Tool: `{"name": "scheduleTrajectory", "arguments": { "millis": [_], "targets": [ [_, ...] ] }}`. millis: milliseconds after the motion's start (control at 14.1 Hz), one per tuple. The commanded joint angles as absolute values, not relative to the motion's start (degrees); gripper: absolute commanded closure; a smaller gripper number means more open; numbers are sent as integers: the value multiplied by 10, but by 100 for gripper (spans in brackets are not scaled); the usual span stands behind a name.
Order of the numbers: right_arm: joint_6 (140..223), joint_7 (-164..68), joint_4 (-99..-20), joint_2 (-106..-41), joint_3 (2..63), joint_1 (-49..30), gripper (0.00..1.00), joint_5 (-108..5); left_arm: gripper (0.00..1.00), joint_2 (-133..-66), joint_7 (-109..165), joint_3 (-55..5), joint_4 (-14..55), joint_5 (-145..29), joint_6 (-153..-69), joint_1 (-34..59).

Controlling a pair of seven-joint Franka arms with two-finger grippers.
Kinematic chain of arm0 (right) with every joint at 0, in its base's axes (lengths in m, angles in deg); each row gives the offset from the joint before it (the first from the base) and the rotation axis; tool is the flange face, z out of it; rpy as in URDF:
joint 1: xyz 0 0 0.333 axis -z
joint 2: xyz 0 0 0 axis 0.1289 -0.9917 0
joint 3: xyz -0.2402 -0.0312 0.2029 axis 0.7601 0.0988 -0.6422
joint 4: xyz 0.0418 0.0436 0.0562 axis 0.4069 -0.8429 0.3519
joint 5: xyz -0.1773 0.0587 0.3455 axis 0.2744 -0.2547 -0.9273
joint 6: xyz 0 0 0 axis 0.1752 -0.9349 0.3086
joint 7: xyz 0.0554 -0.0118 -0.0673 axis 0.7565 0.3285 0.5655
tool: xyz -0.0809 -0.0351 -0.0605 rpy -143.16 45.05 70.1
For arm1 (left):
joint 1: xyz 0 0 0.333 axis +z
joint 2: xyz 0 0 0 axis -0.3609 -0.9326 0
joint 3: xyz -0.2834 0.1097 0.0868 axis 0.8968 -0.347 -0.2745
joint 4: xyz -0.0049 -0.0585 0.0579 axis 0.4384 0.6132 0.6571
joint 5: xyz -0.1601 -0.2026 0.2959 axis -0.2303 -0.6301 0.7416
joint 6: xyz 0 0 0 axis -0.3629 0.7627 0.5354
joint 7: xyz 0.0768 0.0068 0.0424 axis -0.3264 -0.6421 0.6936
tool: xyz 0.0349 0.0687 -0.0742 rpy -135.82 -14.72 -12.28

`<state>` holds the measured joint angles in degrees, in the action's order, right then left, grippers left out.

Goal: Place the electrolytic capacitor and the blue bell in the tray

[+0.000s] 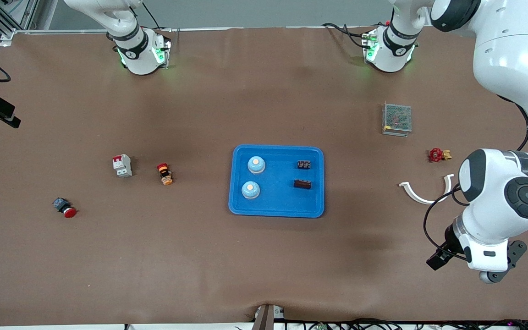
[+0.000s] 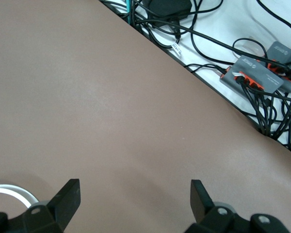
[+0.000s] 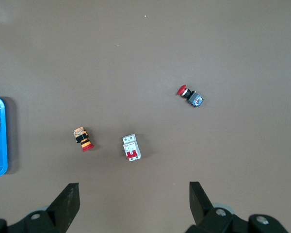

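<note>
Blue tray point(image 1: 277, 210): mid-counter, flat. Contents: two blue bells point(image 1: 256, 164) point(image 1: 250, 189) at the end toward the right arm; two dark capacitors point(image 1: 304, 164) point(image 1: 302, 184) at the end toward the left arm. All four sit apart from each other. Judged: placing appears done, nothing left outside that matches the task.

Left tool point(image 2: 135, 199): fingers spread wide, holding nothing, over bare counter point(image 1: 200, 256) near its front edge; arm waits.

Right tool point(image 3: 134, 199): fingers spread wide, empty, high over the right arm's end.

Other stock: white breaker point(image 1: 122, 165), orange-red button point(image 1: 165, 173), red-capped switch point(image 1: 64, 207), mesh box point(image 1: 397, 118), red valve point(image 1: 437, 155), white curved bracket point(image 1: 422, 192).

Hidden: right tool partly outside the front view; capacitor markings unreadable.
</note>
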<state>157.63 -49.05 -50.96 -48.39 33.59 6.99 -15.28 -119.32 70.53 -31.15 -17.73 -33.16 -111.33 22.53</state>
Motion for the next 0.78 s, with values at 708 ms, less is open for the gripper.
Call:
{"name": "scheduleTrajectory", "arguments": {
  "millis": [708],
  "targets": [
    [1572,-487,-498,-489,330,78,0,-152,0,-1020,465,-324,-38,-411,-1010,211]
  ]
}}
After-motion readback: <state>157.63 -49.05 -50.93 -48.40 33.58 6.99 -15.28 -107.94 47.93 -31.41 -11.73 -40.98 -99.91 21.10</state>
